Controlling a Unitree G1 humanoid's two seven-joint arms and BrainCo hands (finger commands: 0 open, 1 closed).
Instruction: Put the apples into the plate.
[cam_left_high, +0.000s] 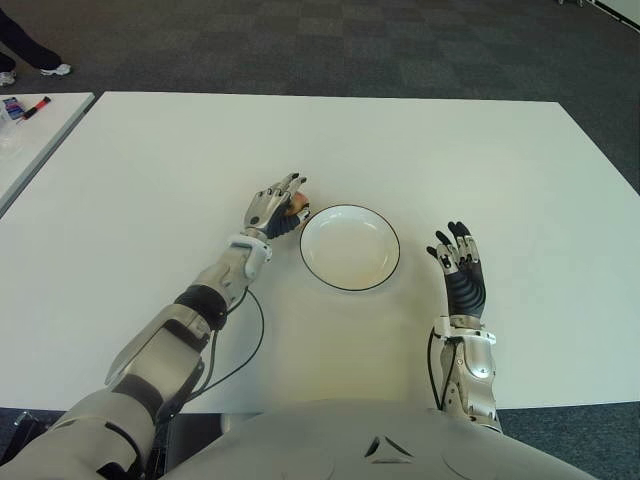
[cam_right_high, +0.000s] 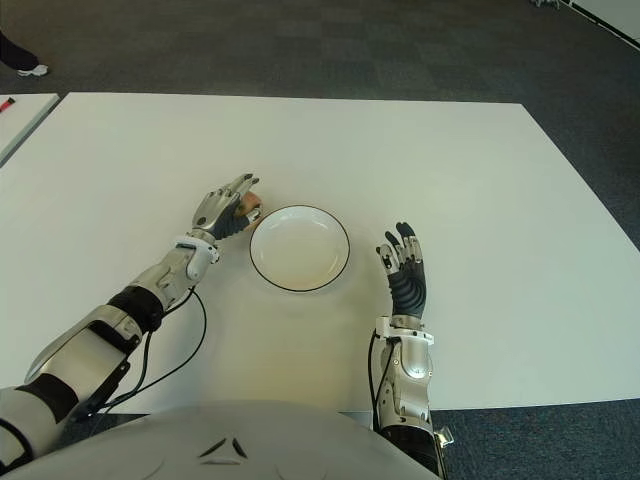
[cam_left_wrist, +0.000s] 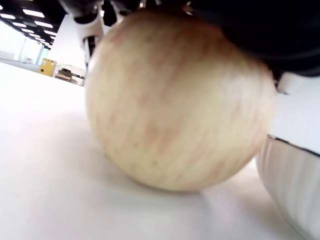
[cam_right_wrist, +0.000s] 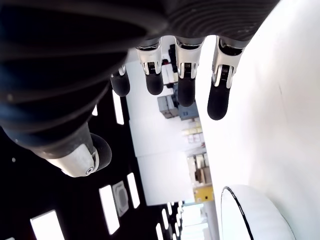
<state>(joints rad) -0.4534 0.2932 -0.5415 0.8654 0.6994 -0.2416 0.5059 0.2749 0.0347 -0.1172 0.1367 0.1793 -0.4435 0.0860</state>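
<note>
One apple (cam_left_wrist: 175, 100) sits on the white table (cam_left_high: 150, 170), right under the fingers (cam_left_high: 285, 190) of the left hand (cam_left_high: 275, 210). It is round and pale yellow with soft red streaks. It is too round to have a long side, and I cannot see its stem. The left wrist view shows its bottom touching the table. The dark palm is pressed on its top, and the fingers arch over it. I cannot tell if they squeeze it or only cover it.

Just past the apple, on the side away from the left hand's wrist, is the plate (cam_left_high: 350, 285). It is white with a thin dark rim. Nothing is in it. The apple is very near the plate's rim, and I cannot tell if they touch.

On the other side of the plate is the right hand (cam_left_high: 458, 268). It is apart from the rim. Its palm faces the plate and its fingers (cam_right_wrist: 220, 102) point away from the robot. They are straight, loose and hold nothing.

The table is wide and bare beyond all the fingertips, with lots of room out to the far edge. Past that edge is dark carpet (cam_left_high: 330, 45). A person's shoe (cam_left_high: 55, 69) shows at the far left corner, and a second table (cam_left_high: 30, 140) stands to the left.
</note>
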